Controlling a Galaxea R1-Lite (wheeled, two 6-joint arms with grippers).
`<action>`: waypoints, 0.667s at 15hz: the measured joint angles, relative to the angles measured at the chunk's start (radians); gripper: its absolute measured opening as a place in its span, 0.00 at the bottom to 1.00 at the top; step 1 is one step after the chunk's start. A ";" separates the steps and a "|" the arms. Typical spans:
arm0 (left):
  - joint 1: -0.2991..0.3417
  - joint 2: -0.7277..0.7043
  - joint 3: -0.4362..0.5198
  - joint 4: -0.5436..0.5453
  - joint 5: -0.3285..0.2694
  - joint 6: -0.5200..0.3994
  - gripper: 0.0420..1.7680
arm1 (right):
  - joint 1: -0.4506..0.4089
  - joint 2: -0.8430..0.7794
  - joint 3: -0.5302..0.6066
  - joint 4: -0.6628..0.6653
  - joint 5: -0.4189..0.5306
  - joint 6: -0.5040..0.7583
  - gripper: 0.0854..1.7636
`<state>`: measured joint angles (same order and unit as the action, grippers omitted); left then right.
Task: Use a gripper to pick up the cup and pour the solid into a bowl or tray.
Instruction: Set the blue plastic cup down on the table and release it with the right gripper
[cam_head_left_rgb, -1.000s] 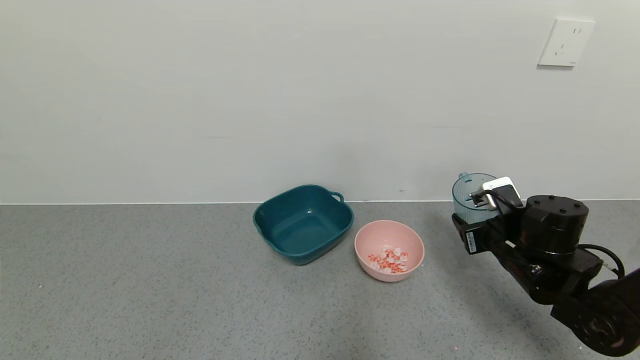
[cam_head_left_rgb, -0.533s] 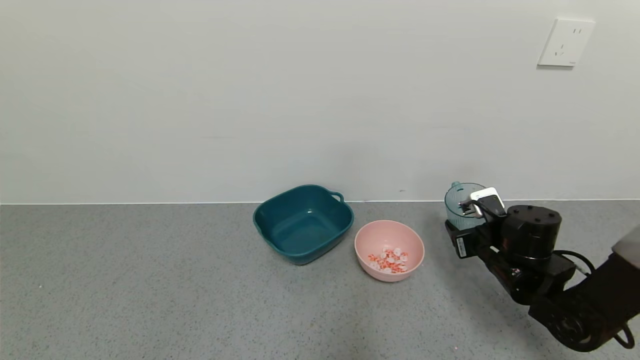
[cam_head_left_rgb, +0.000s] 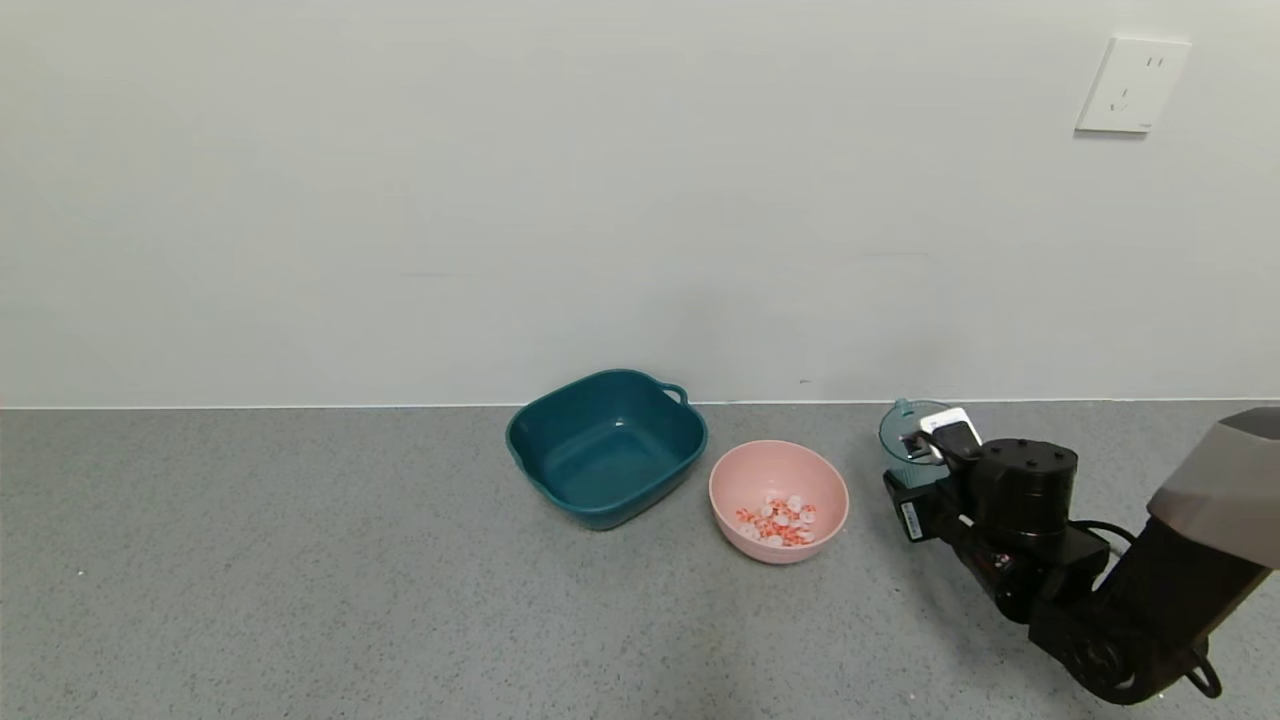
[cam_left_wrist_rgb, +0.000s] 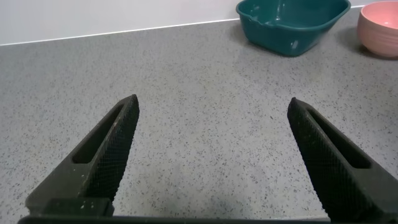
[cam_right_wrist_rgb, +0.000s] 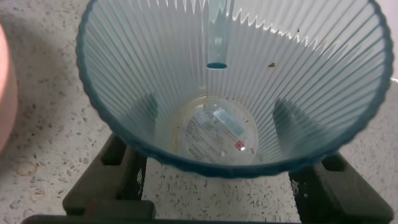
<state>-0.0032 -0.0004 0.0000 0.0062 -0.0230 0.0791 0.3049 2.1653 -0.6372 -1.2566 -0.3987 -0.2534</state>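
My right gripper (cam_head_left_rgb: 918, 447) is shut on the translucent blue-green cup (cam_head_left_rgb: 898, 430) and holds it upright, low over the counter just right of the pink bowl (cam_head_left_rgb: 770, 462). In the right wrist view the cup (cam_right_wrist_rgb: 230, 74) is empty, with its ribbed wall between my fingers (cam_right_wrist_rgb: 127, 171). The solid (cam_head_left_rgb: 779, 521), orange-red and white pieces, lies in the pink bowl. My left gripper (cam_left_wrist_rgb: 211, 109) is open and empty over bare counter, outside the head view.
A dark teal tub (cam_head_left_rgb: 605, 445) with handles stands left of the pink bowl, near the wall. Both also show far off in the left wrist view: the tub (cam_left_wrist_rgb: 292, 22) and the bowl (cam_left_wrist_rgb: 380, 22). A wall socket (cam_head_left_rgb: 1132, 85) is at the upper right.
My right arm has lowered the cup toward the counter and brought it a little left, closer to the pink bowl. The bowl, tub and solid have not moved.
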 joint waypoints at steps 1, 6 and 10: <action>0.000 0.000 0.000 0.000 0.000 0.000 0.97 | -0.001 0.005 0.000 0.000 0.000 0.002 0.73; 0.000 0.000 0.000 0.000 0.000 0.000 0.97 | -0.002 0.020 0.004 0.000 -0.001 0.003 0.73; 0.000 0.000 0.000 0.000 0.000 0.000 0.97 | -0.004 0.037 0.003 0.000 -0.001 0.003 0.73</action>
<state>-0.0028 -0.0004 0.0000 0.0057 -0.0230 0.0791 0.3011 2.2028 -0.6340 -1.2564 -0.3996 -0.2504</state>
